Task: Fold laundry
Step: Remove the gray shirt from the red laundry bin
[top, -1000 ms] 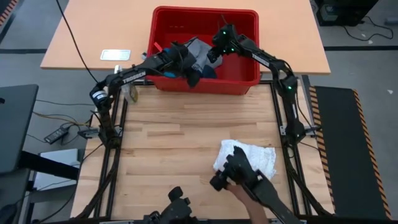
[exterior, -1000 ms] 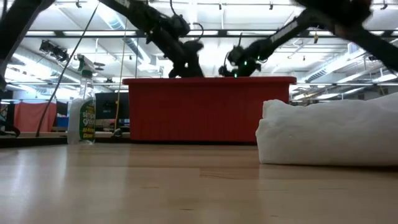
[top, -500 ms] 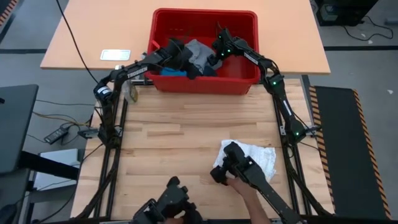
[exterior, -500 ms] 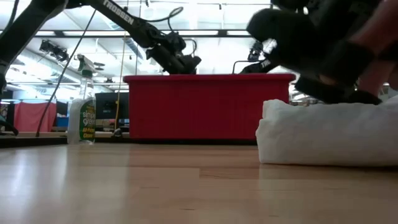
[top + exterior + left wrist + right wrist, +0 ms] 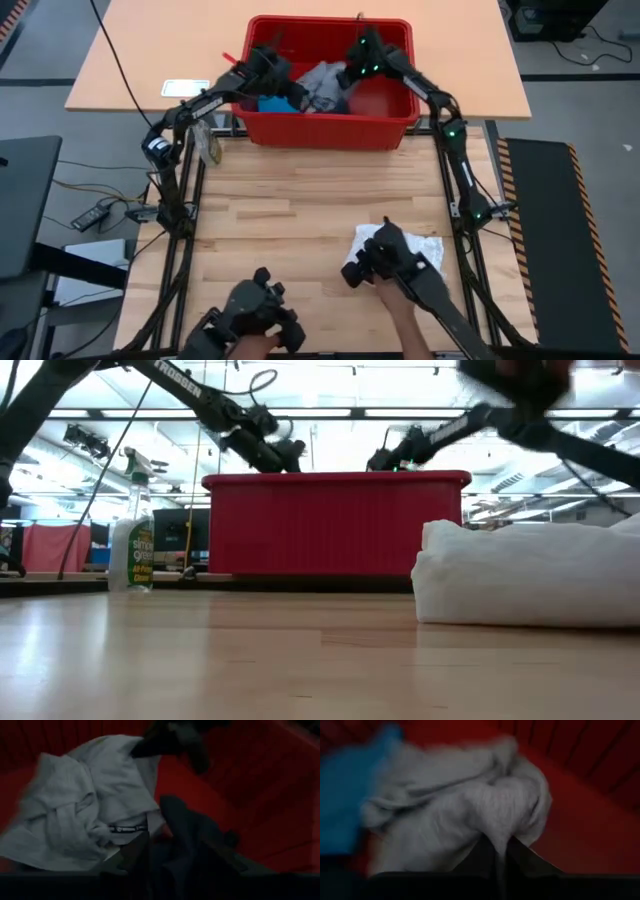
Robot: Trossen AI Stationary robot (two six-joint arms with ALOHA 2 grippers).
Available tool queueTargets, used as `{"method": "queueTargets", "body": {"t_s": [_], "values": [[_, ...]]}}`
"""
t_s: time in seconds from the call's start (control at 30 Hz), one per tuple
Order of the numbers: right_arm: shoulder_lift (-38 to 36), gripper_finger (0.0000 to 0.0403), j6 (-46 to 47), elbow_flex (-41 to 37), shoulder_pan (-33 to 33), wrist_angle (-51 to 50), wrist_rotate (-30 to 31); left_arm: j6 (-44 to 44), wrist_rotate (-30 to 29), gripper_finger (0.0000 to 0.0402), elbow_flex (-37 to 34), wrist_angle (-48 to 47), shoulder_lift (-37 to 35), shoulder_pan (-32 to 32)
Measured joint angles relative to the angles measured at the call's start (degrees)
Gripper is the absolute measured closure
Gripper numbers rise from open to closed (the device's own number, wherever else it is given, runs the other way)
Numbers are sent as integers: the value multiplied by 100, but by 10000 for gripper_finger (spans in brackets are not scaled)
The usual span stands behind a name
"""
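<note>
Reaching into the red basket (image 5: pixel 330 130) at the far edge of the counter (image 5: pixel 280 205) with the left gripper (image 5: pixel 278 78), from the basket's left end. Clenched there on a bunch of the navy garment (image 5: pixel 195 840), with dark cloth filling the gap between its 2 fingers. Coming in from the basket's right end with the right gripper (image 5: pixel 356 70), low over the middle. Pinched tight on 1 fold of the grey garment (image 5: pixel 325 86), with the cloth narrowing to a point between the fingers.

Lying crumpled in the middle of the basket, that grey garment, just beside the navy one and touching it. Tucked against the basket's left front corner, the blue garment (image 5: pixel 268 103), partly under the left arm. Resting apart from the other 3, on the counter near its right near corner, the white garment (image 5: pixel 530 575): a soft, thick, flat stack. Partly covered in the high view by a dark control arm (image 5: pixel 400 272), with a person's forearm (image 5: pixel 400 318) behind it at the near edge. Standing upright just past the counter's far left corner, beside the basket, a spray bottle (image 5: pixel 132 545). Seen level across the counter, both arms dipping behind the basket's front wall, with both grippers hidden by it.
</note>
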Motion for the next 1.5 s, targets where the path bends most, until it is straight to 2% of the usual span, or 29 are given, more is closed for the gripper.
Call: {"method": "queueTargets", "body": {"t_s": [0.2,0.33,0.47,0.83,0.9,1.07,1.13,1.2,1.3,1.4,1.5], "values": [[-1350,383,14,0,160,181,-98,370,407,242,78,-230,-580,156],[-2231,383,-99,0,474,186,-282,599,779,242,83,-185,-1135,114],[-2947,383,48,7,903,174,-584,592,856,242,87,-217,-1690,-27],[-3937,383,1070,7,2457,-46,-524,626,852,242,87,-170,-3132,-675],[-3980,383,1035,7,2682,-136,-877,568,843,242,87,-168,-3368,-812],[-4000,383,317,7,3225,-810,-2533,486,830,242,87,-122,-3846,-1173],[-3973,383,102,7,3451,-1158,-3016,287,821,242,89,-127,-3967,-1322],[-3952,383,-82,-30,3666,-1510,-3064,9,739,242,91,-164,-4025,-1533],[-3889,383,-223,-216,4052,-1981,-2768,-316,473,242,91,-436,-4019,-1957],[-3838,383,-336,-480,4473,-2473,-2293,-495,-160,242,89,-854,-3941,-2492],[-3847,383,-596,-927,4872,-2785,-1802,-870,-1142,242,89,-1696,-3830,-2920]]}}
